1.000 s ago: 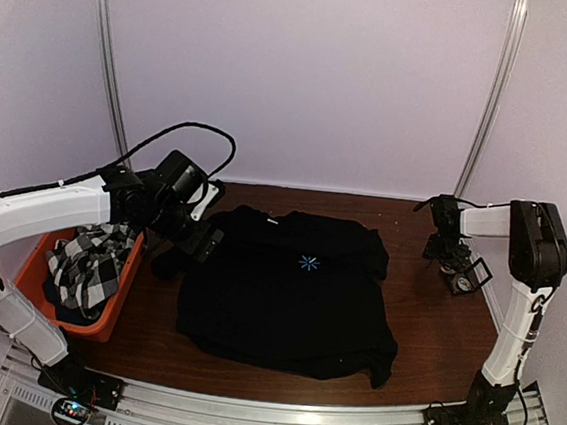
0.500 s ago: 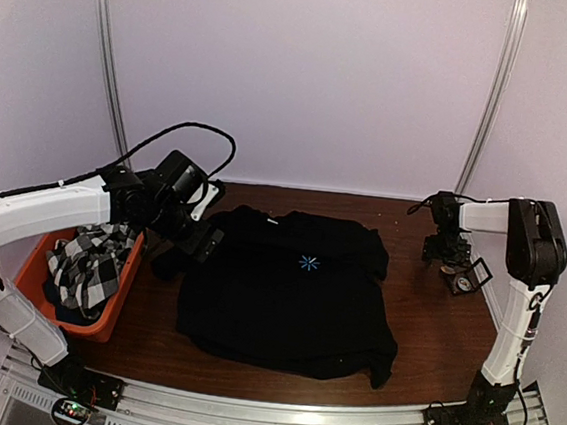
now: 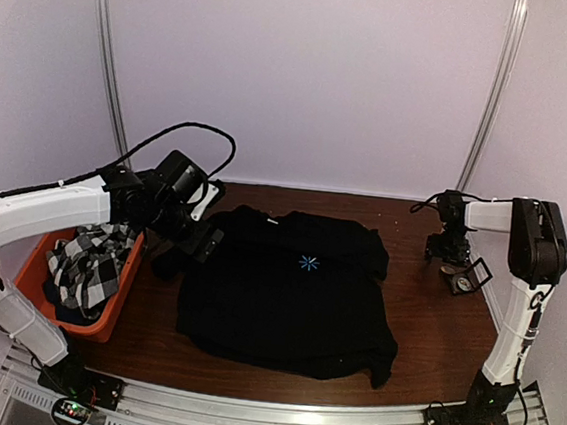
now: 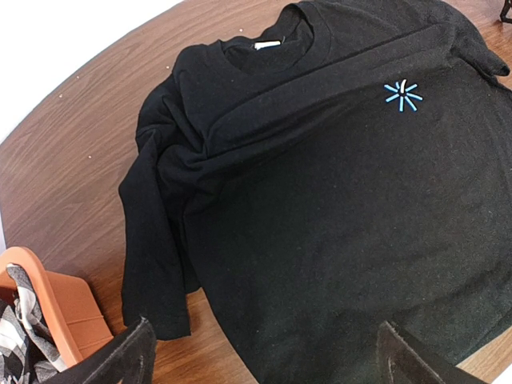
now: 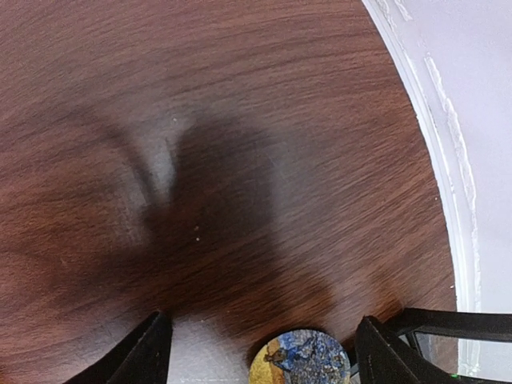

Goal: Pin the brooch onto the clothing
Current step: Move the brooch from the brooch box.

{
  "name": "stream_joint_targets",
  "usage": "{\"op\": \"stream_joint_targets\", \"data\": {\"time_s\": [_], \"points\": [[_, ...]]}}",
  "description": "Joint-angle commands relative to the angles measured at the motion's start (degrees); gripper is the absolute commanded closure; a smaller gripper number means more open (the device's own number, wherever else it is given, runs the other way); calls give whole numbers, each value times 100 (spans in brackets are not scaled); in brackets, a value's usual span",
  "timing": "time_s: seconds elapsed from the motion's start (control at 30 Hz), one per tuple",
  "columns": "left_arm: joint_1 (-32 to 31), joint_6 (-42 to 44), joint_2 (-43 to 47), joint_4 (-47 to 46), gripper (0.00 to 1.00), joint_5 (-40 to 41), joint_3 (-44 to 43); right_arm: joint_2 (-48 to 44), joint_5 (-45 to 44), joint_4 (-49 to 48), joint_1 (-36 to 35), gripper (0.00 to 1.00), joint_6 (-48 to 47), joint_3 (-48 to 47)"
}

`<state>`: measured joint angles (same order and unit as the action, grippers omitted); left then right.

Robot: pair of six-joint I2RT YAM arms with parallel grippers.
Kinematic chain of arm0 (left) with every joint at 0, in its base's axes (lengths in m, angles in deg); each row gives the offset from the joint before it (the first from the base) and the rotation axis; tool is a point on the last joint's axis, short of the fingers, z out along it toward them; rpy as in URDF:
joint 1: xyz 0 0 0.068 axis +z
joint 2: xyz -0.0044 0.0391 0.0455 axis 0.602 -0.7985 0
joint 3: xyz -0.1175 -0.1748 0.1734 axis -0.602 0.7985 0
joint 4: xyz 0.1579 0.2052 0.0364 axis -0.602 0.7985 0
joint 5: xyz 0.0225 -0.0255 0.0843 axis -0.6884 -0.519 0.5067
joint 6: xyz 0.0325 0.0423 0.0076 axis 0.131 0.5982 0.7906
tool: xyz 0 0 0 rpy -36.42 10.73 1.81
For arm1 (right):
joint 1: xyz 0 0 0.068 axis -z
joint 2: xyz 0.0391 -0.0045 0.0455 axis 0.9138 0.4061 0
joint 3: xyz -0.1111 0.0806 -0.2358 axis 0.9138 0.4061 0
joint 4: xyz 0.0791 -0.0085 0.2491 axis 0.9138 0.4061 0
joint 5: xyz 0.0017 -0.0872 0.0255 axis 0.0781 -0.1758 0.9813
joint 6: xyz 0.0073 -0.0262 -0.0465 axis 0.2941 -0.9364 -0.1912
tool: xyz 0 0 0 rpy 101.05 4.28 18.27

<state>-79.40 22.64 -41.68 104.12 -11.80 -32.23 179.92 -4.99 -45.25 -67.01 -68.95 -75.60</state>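
Observation:
The clothing, a black T-shirt (image 3: 290,299), lies flat mid-table with a light-blue starburst print (image 3: 309,263) on its chest; the left wrist view shows the T-shirt (image 4: 320,200) and its print (image 4: 402,94) as well. My left gripper (image 4: 268,370) hovers open above the T-shirt's left side, beside the sleeve, and holds nothing. The brooch (image 5: 300,358), a round blue and yellow disc, lies on the wood at the far right. My right gripper (image 5: 262,352) stands open just over the brooch, which lies between the fingers, nearer the right one, untouched. From above, my right gripper (image 3: 448,250) is low over that spot.
An orange bin (image 3: 120,292) at the left holds a black-and-white checked cloth (image 3: 86,264). A small black frame (image 3: 472,276) stands just right of the brooch. The table's right edge and the white wall (image 5: 460,200) run close beside my right gripper.
My right wrist has shifted slightly over the brooch's spot, its jaws still apart. The left arm and the T-shirt have not moved.

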Motion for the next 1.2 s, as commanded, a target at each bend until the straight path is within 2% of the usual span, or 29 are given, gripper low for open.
{"op": "stream_joint_targets", "data": {"time_s": [0.0,0.17,0.5,0.87,1.17], "points": [[-19,69,14,-156,2,-47,58,181,425,330,102,19,-71,328],[-23,72,8,-156,2,-62,49,-36,575,291,304,12,-59,496],[-23,69,18,-152,2,-64,60,-109,868,205,517,13,-93,719],[-22,73,3,-156,2,-42,57,-83,1061,141,528,20,-81,719],[-18,78,-5,-156,2,-28,57,-82,1100,79,528,31,-36,757]]}}
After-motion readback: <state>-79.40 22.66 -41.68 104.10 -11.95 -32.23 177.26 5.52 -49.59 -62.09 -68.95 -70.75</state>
